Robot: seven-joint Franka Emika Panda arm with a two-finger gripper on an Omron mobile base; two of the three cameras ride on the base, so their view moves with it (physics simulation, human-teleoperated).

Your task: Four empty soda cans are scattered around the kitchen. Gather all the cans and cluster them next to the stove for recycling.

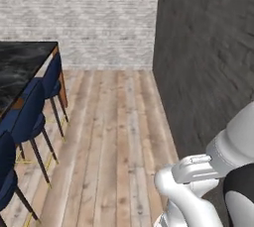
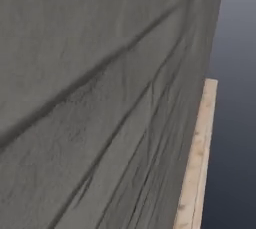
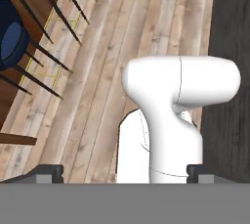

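We face the kitchen's wood floor [image 1: 114, 137], bounded by a white brick wall [image 1: 79, 18] and a dark grey wall [image 1: 208, 62]. Left of that floor stand a black counter [image 1: 22, 65] and blue stools [image 1: 30, 117]. The folded arm's gripper [image 3: 126, 173] is wide open and empty, aimed at the floor.

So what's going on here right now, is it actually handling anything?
Nothing is being handled at the moment. The gripper is open and empty, pointing down over the wood floor. The robot stands close beside a dark grey wall, with a black marble counter and blue stools off to its left and a white brick wall ahead. There's no can or stove here, so it looks to be between places, probably driving toward one.
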